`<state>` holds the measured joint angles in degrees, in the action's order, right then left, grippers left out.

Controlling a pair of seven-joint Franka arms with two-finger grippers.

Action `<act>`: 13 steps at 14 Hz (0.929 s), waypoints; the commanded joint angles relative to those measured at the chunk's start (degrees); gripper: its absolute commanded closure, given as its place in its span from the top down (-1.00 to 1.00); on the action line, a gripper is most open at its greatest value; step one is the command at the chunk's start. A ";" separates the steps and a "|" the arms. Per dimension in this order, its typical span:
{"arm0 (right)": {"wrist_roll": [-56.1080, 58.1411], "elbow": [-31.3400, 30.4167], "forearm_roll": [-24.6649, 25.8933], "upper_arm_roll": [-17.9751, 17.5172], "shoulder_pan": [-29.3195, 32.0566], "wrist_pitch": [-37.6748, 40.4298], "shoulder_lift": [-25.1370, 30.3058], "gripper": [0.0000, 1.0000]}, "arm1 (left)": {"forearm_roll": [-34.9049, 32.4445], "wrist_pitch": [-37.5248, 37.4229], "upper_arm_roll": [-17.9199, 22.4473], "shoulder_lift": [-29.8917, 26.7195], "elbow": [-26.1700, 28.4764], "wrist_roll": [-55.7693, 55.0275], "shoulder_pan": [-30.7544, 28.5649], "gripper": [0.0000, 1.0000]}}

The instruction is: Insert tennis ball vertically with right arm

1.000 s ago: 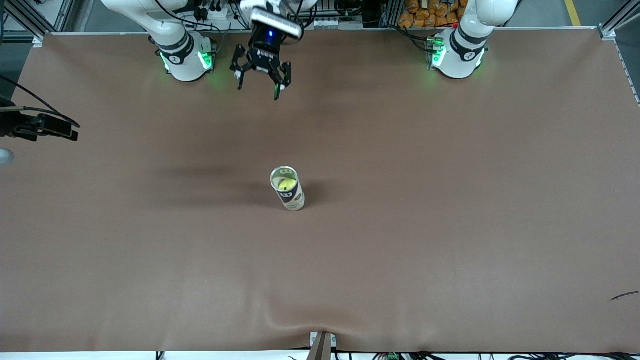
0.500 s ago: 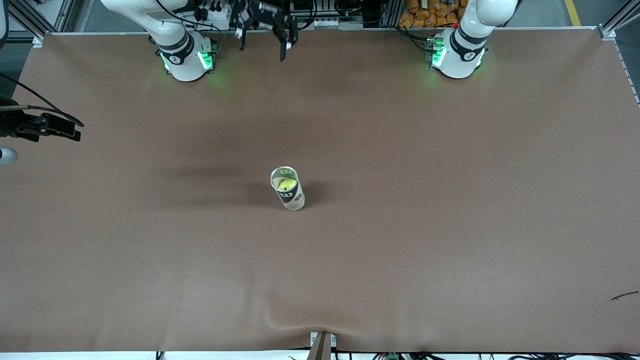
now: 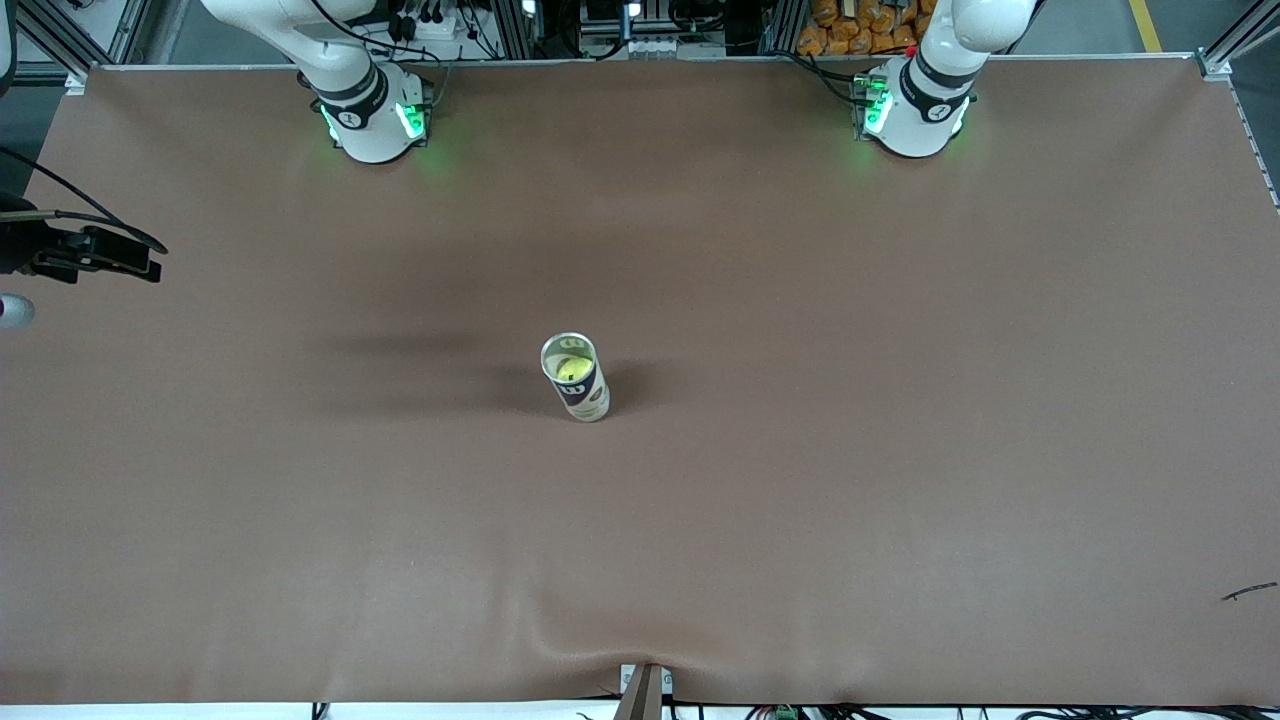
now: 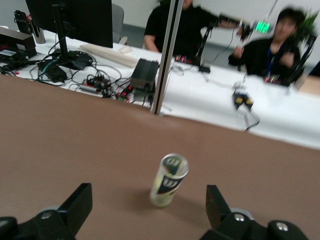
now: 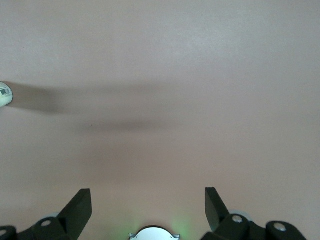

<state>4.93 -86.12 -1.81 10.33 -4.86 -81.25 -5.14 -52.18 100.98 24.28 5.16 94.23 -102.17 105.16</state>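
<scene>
Yellow-green tennis ball [image 3: 572, 369] sits inside the upright clear cylindrical can [image 3: 577, 388], mid-table: insertion looks complete. Your right gripper [image 5: 148, 205] hangs wide open and empty over bare brown cloth; left gripper [image 4: 149, 206] likewise, still backing away. Next: simply park.

Matt brown cloth table [image 3: 900, 400]; glossy printed can [image 3: 578, 383]; fuzzy ball [image 3: 571, 369].

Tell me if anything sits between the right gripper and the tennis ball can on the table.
Nothing visible does. The can stands upright alone on the brown table, a tennis ball already inside. The right gripper is open over bare table.
</scene>
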 commanded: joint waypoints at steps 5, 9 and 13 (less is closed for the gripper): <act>-0.71 1.22 0.85 0.13 -0.23 0.92 -0.40 1.00 | 11.65 -13.41 0.07 0.11 -6.15 29.26 0.14 1.00; -0.45 1.22 1.28 0.13 -0.41 0.75 -0.13 1.00 | 15.79 -20.63 0.33 0.11 -9.41 46.67 -0.22 1.00; -0.36 1.04 1.28 0.31 0.73 0.04 1.19 1.00 | 20.35 -25.38 2.17 -0.24 -10.55 61.52 -0.30 1.00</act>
<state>4.93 -85.49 -1.56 10.57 -4.81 -81.37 -5.01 -34.36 78.21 25.53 5.02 85.40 -47.26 104.85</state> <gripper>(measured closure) 0.000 0.000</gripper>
